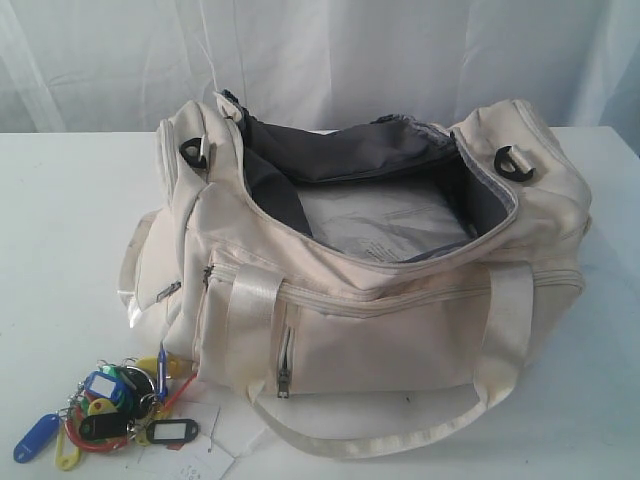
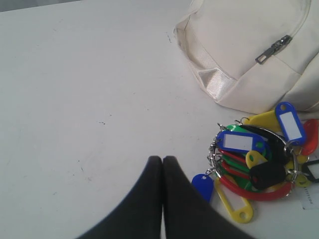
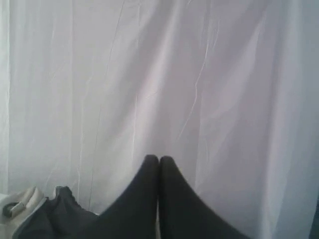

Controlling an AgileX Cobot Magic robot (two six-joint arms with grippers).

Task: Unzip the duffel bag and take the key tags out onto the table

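Observation:
The cream-white duffel bag (image 1: 400, 300) lies on the white table (image 1: 70, 260) with its top zip open, showing dark grey lining and pale paper inside. The key tags (image 1: 110, 405), a bunch in blue, yellow, green, red and black on metal rings, lie on the table by the bag's front left corner. In the left wrist view the key tags (image 2: 259, 164) rest beside the bag's end (image 2: 249, 55). My left gripper (image 2: 162, 160) is shut and empty, just beside the tags. My right gripper (image 3: 159, 159) is shut and empty, facing a white curtain, with a corner of the bag (image 3: 40, 214) below it. Neither gripper appears in the exterior view.
A white paper label (image 1: 190, 455) lies under the tags at the table's front edge. A white curtain (image 1: 330, 50) hangs behind the table. The bag's shiny strap handle (image 1: 370, 430) loops onto the table in front.

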